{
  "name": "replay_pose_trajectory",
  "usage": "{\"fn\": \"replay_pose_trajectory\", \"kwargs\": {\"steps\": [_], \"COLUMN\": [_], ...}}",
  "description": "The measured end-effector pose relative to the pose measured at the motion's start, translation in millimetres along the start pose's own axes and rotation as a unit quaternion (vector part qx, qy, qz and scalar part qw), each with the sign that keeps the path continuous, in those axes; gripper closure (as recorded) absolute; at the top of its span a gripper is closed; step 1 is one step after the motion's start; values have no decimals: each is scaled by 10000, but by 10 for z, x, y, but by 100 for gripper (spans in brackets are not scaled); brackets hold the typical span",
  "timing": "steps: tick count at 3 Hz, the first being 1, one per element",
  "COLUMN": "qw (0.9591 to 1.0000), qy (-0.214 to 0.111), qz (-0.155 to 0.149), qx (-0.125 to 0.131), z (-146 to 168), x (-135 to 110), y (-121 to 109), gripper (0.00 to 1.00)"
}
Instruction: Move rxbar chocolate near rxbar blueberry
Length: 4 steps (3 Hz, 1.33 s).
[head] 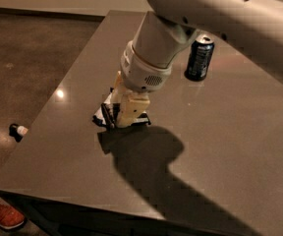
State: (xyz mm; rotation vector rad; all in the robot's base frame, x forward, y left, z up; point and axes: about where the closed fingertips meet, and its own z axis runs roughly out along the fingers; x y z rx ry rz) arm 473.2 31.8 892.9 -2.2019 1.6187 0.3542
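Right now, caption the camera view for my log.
Gripper down over the bars on the table, mostly hiding them; can upright behind.

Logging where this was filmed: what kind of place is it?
Probably an office or lab room: grey table, drink can on it, polished concrete floor. The gripper is just above the table.
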Motion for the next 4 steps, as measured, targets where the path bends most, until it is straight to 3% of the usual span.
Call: {"fn": "replay_pose_trajectory", "kwargs": {"steps": [1, 2, 3, 4], "qw": [9996, 9997, 9997, 9997], "qy": [6, 13, 17, 20], "qz": [271, 234, 225, 218], "qx": [70, 70, 74, 77], "z": [66, 55, 52, 50], "x": [102, 75, 66, 59], "y": [-124, -104, -99, -95], "gripper": [58, 27, 4, 0]}}
